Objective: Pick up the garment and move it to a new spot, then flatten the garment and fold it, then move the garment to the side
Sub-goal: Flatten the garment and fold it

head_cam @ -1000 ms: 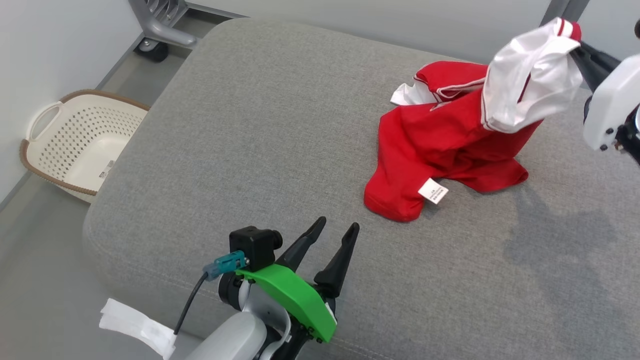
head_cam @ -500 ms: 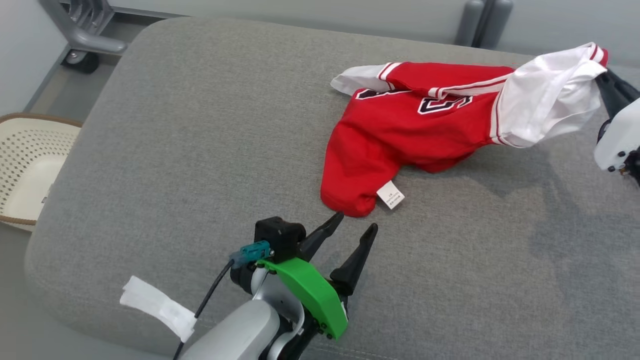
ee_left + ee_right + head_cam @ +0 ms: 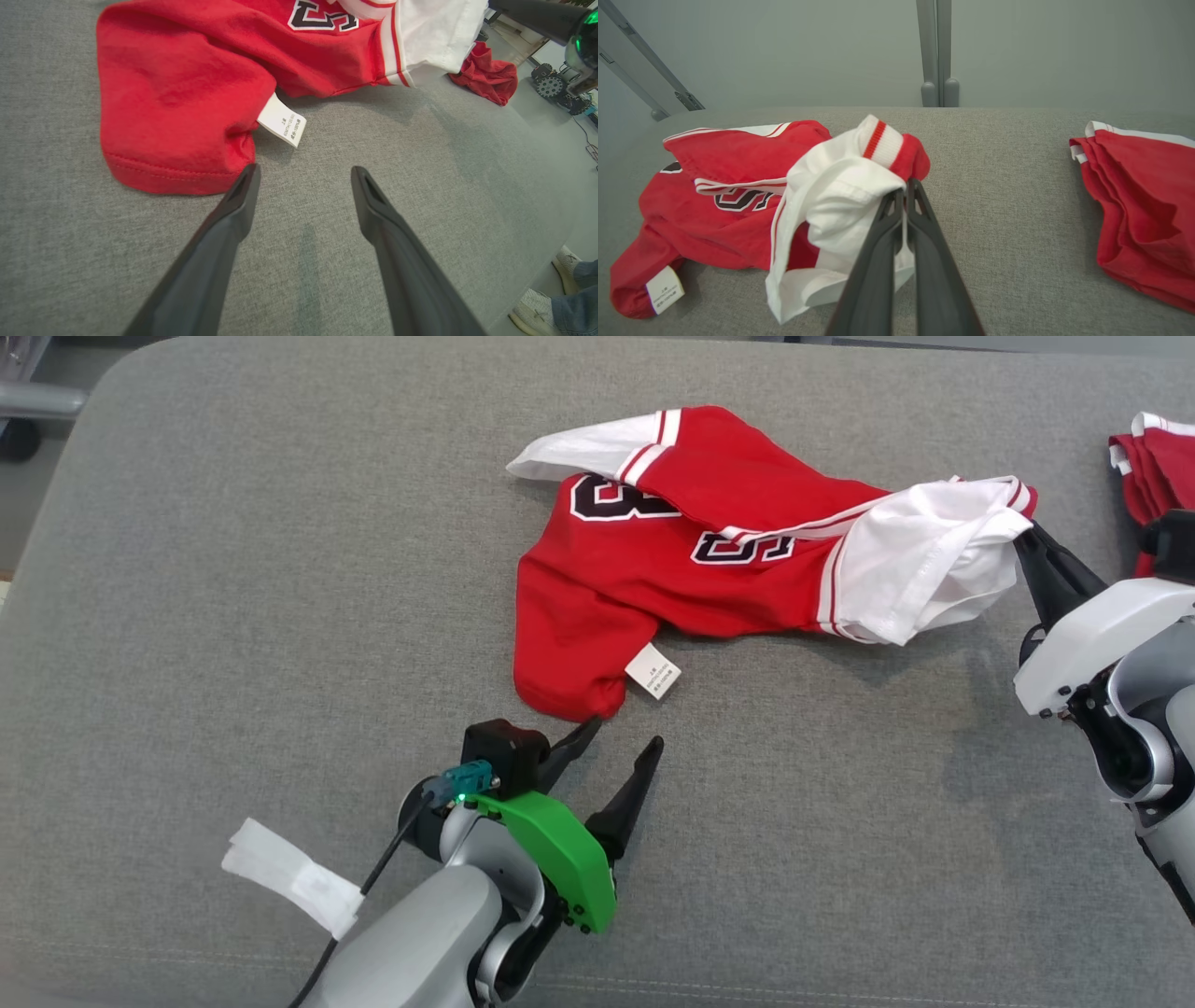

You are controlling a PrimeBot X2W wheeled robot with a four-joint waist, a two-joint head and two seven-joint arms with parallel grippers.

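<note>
Red-and-white garment (image 3: 672,569) lies crumpled on the grey cushion (image 3: 280,616), centre to right in head view, number print facing up. Right gripper (image 3: 1025,530) has its fingers pressed together, pinching the white sleeve end; that end sits raised, with a shadow under it. Left gripper (image 3: 624,735) is spread wide and holds nothing, tips just beside the red hem; contact of the nearer tip with the hem cannot be told. White care label (image 3: 653,671) sticks out near that hem. A second red garment (image 3: 1153,457) lies at the cushion's far right, apart. A person's shoe (image 3: 530,308) is on the floor in left wrist view.
</note>
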